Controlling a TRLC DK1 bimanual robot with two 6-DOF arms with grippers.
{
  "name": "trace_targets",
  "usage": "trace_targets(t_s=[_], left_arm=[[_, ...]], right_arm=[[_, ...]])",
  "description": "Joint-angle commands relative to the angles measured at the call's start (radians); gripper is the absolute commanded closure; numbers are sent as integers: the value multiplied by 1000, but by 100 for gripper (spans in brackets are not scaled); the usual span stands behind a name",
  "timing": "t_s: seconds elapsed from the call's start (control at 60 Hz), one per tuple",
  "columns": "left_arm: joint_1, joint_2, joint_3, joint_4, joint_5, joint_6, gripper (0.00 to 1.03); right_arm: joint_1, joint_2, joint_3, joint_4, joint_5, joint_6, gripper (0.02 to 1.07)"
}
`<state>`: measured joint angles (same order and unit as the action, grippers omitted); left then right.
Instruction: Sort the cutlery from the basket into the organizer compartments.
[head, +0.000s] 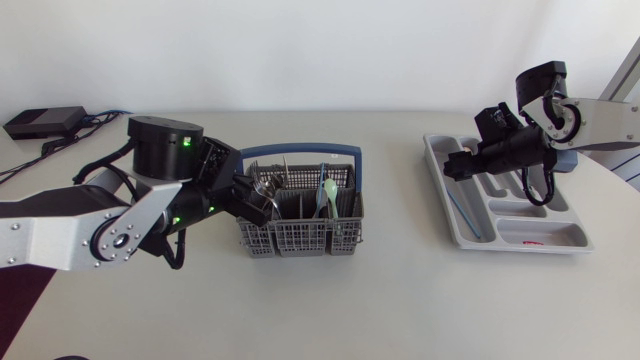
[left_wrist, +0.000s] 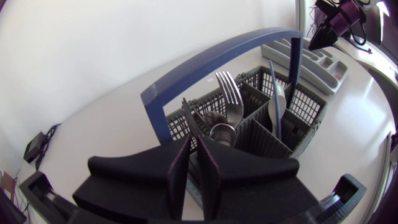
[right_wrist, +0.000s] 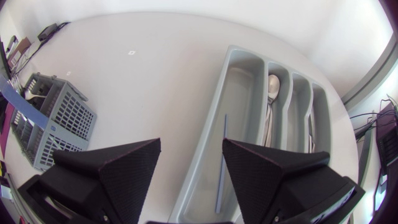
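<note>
Left jaws clench a thin utensil (left_wrist: 186, 118) in the basket (left_wrist: 308, 107); lifting it straight out seems next. Right jaws hang released, the organizer (right_wrist: 239, 81) beneath them.

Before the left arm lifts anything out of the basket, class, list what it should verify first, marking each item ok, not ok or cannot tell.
1. Left gripper shut on a thin utensil in the basket: ok.
2. Kind of utensil known, for choosing a compartment: cannot tell; it is seen edge-on.
3. Neighbouring fork far enough away not to snag: not ok; it stands close beside.
4. Lift path clear of the blue handle: cannot tell.
5. Right gripper open and empty: ok.
6. Organizer free for the drop: not ok; the right gripper hangs over it.
</note>
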<state>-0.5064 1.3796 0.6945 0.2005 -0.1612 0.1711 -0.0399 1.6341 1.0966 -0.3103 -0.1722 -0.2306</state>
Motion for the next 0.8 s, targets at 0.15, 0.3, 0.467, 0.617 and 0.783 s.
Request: trace_targets(t_s=[0.15, 0.3, 0.467, 0.617, 0.783], left_arm=[[-7, 30, 36, 5, -15, -42, 87], [-6, 39, 40, 7, -1, -62, 84], [9, 39, 37, 11, 34, -84, 77], [35, 50, 48, 14, 77, -105, 75], [81, 82, 82, -6, 154, -139, 76]], right_arm=[[11, -33, -49, 2, -10, 20, 34], [17, -43, -60, 4, -13, 17, 34], [18, -45, -76, 10, -15, 10, 34], [23, -46, -80, 13, -15, 10, 34], [29, -46, -78, 13, -15, 10, 34]])
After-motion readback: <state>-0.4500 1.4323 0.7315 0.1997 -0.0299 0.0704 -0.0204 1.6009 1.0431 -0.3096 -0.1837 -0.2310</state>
